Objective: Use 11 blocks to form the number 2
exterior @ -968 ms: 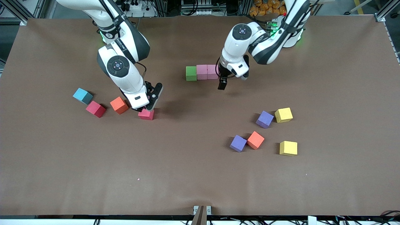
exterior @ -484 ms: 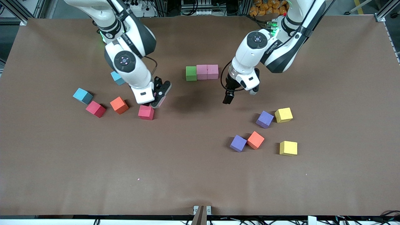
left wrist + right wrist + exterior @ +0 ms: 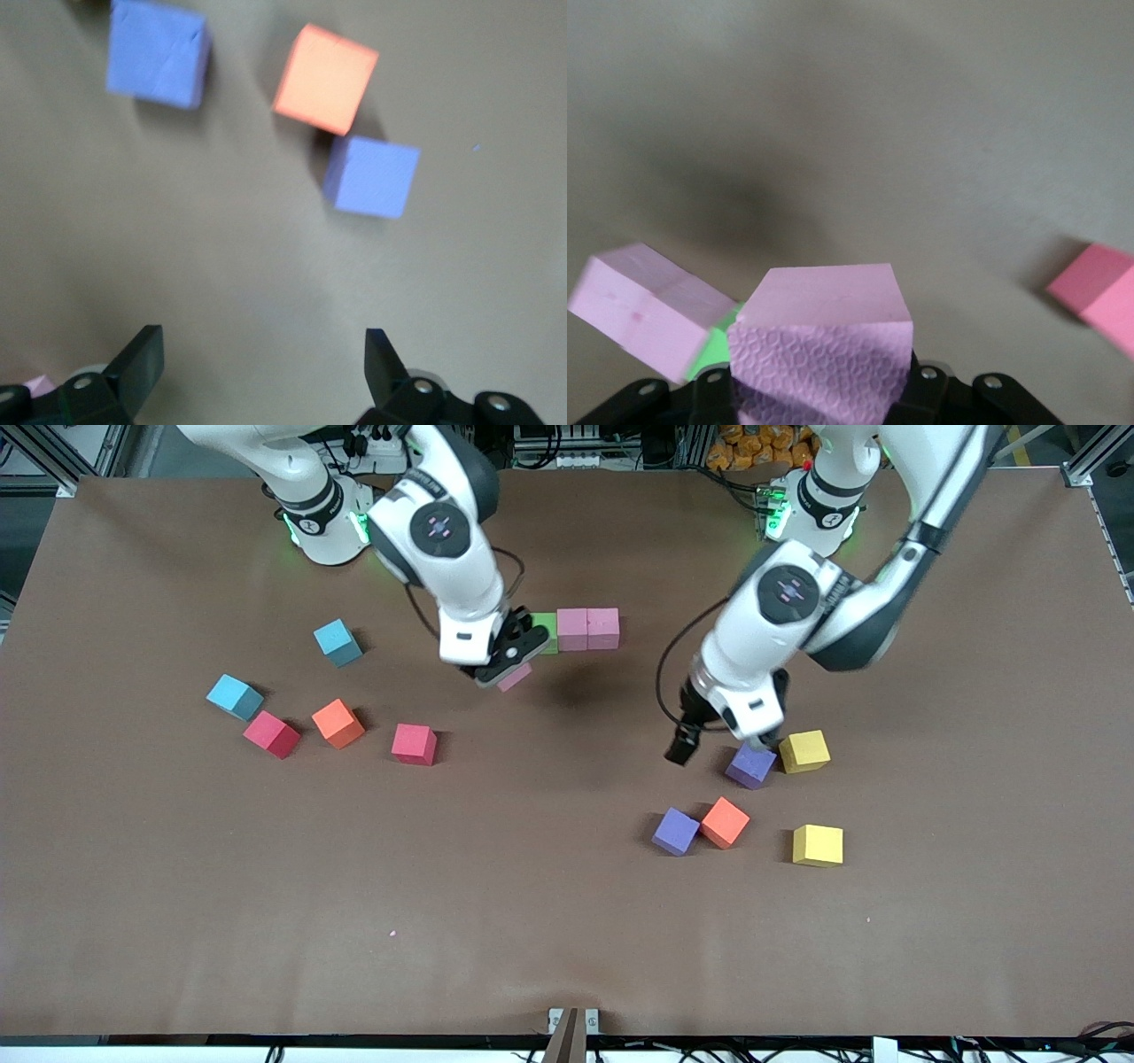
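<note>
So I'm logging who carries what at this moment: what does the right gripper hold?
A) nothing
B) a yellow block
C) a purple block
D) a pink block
D: the right gripper is shut on a pink block, carried up over the table beside the green block of the row, while the left gripper hangs open and empty by a purple block.

The right gripper point(image 3: 501, 666) hangs above the table, clamped on a pink foam cube point(image 3: 514, 677). The left gripper point(image 3: 709, 748) hangs high, fingers spread apart, holding nothing.
</note>
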